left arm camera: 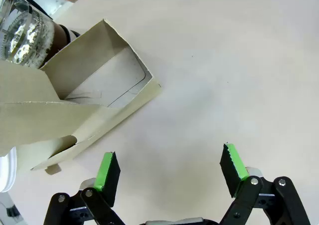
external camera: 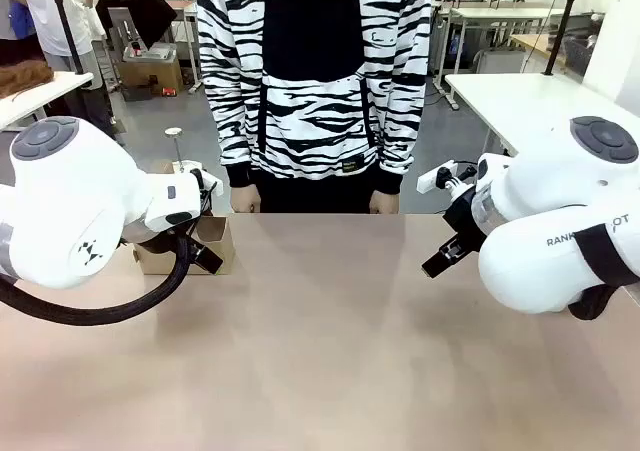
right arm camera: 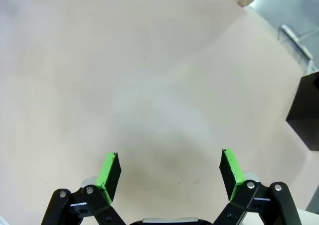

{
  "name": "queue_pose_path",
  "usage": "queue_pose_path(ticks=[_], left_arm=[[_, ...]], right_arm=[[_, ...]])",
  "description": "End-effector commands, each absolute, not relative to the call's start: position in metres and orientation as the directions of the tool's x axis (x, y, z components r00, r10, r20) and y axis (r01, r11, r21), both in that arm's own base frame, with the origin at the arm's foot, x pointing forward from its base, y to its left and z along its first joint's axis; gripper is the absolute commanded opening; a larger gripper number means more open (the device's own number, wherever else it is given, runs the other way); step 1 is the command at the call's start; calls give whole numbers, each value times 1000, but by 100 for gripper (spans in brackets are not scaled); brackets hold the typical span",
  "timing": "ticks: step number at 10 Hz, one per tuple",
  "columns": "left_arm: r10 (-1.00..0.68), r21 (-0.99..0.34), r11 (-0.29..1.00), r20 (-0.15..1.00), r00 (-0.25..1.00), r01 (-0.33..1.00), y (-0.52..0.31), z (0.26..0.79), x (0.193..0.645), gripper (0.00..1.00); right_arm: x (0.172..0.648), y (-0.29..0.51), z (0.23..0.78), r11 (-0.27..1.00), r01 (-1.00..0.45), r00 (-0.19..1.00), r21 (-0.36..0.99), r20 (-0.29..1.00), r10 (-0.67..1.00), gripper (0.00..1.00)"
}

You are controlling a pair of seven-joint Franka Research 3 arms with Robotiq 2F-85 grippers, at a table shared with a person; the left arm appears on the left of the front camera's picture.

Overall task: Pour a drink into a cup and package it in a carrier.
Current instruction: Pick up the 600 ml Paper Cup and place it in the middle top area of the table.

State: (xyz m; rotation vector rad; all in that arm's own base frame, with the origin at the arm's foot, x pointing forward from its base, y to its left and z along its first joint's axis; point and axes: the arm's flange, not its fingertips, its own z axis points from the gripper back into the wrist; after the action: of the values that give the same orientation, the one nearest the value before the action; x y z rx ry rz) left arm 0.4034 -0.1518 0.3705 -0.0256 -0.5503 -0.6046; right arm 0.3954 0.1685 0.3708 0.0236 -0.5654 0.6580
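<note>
The small brown cardboard carrier (left arm camera: 79, 55), with open slots and an upright middle divider, lies on the pale beige desk (left arm camera: 239, 60). It is ahead of the left arm's fingers (left arm camera: 107, 169) and off to the side of the left-hand finger in the left wrist view. Its nearest edge comes near that finger's green pad but stays apart from it.

Beyond the carrier, farther from the fingers, stands a clear ribbed glass jug (left arm camera: 20, 28). A dark brown patch of the drink (left arm camera: 61, 35) shows low in the jug, just past the carrier's far wall. Whether jug and carrier touch cannot be told. Beside the carrier's near corner, a white rounded thing (left arm camera: 6, 170) is cut off by the picture's edge, and too little of it shows to tell what it is.

The left arm's fingers are spread wide over bare desk and hold nothing.

The right arm's fingers (right arm camera: 232, 167) are spread just as wide above bare desk, also empty. In the front view they are well apart from the carrier, on the desk's other side. Off to the side of the right-hand finger in the right wrist view, well apart from it, a black box (right arm camera: 305, 112) sits at the desk's edge.

Across the desk from both pairs of fingers stands a person in a black-and-white zebra-striped hoodie (external camera: 310, 71). One hand (external camera: 245, 199) and the other hand (external camera: 383, 201) hang at the desk's far edge.
</note>
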Motion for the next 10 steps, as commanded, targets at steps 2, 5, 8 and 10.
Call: queue_pose_path(ticks=[2, 5, 8, 10], left_arm=[[-533, 134, 827, 498, 684, 546, -152, 371, 403, 100], [-533, 134, 827, 498, 684, 546, -152, 371, 403, 100], [-533, 134, 827, 498, 684, 546, -152, 371, 403, 100], [-533, 134, 827, 498, 684, 546, -152, 371, 403, 100]], right_arm=[[395, 168, 371, 796, -585, 647, -154, 504, 572, 100], [395, 168, 371, 796, -585, 647, -154, 504, 572, 100], [395, 168, 371, 796, -585, 647, -154, 504, 572, 100], [395, 169, 371, 796, -585, 646, -154, 504, 573, 100]])
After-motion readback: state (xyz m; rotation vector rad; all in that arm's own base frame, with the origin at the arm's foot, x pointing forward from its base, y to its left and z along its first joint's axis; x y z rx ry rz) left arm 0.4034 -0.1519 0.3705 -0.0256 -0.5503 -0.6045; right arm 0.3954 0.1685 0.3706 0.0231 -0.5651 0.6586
